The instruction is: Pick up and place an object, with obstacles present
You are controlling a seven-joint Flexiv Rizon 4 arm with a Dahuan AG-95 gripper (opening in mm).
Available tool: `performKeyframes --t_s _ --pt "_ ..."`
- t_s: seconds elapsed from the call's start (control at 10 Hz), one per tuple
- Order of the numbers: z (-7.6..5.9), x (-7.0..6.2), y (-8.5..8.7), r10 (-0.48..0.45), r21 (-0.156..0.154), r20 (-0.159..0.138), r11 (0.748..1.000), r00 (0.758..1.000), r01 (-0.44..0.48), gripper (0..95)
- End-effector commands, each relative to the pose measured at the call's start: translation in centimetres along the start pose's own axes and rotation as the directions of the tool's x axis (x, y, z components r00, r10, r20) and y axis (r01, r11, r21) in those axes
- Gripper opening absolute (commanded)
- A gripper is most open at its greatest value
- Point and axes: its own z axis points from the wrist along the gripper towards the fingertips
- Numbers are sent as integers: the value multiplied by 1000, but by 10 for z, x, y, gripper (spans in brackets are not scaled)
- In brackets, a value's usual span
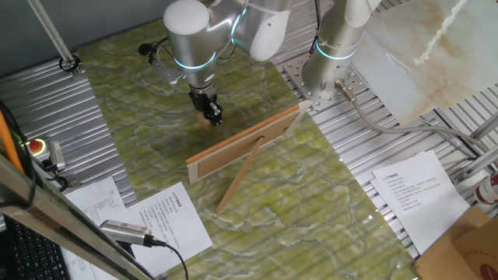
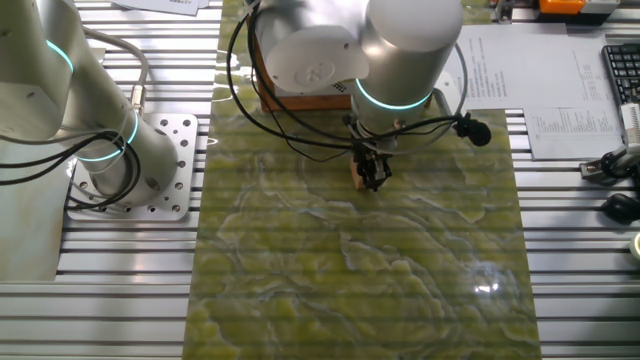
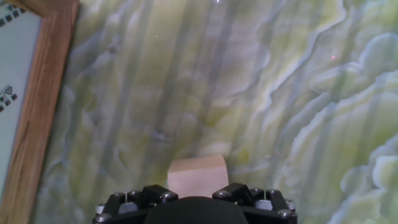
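Note:
The small light-tan wooden cube (image 3: 198, 171) sits between my two fingers at the bottom of the hand view, and both fingers press its sides. My gripper (image 1: 208, 111) is shut on the cube (image 1: 204, 120), low over the green marbled mat on the far side of the board. In the other fixed view the gripper (image 2: 372, 172) holds the cube (image 2: 355, 176) near the mat's top. I cannot tell whether the cube touches the mat. The long wooden board (image 1: 249, 140) stands on edge beside the gripper, leaning on its slanted prop stick (image 1: 240, 180).
The board's wooden edge (image 3: 37, 93) runs down the left of the hand view. A second arm's base (image 1: 331, 74) stands behind the board. Printed sheets (image 1: 167, 218) lie at the mat's front left and others (image 1: 416, 187) to its right. A small silver camera stands at the front left.

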Motion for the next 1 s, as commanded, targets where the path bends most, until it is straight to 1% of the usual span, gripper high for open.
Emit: performKeyframes --t_s 0.1,0.2,0.5,0.7,0.8,0.9,1.0 --pt "-6 1 1 -6 -7 1 1000 1000 6 0" --pt "-8 1 1 -7 -7 2 1000 1000 7 0" --pt "-28 2 0 -24 -7 1 1000 1000 24 0" --pt "-47 0 1 -23 -12 4 1000 1000 23 0" --pt "-60 -2 3 -28 -12 -1 1000 1000 28 0" --pt "-67 -3 4 -32 -12 -3 999 999 32 0" --pt "-81 -3 7 -40 -12 -2 999 999 40 0"
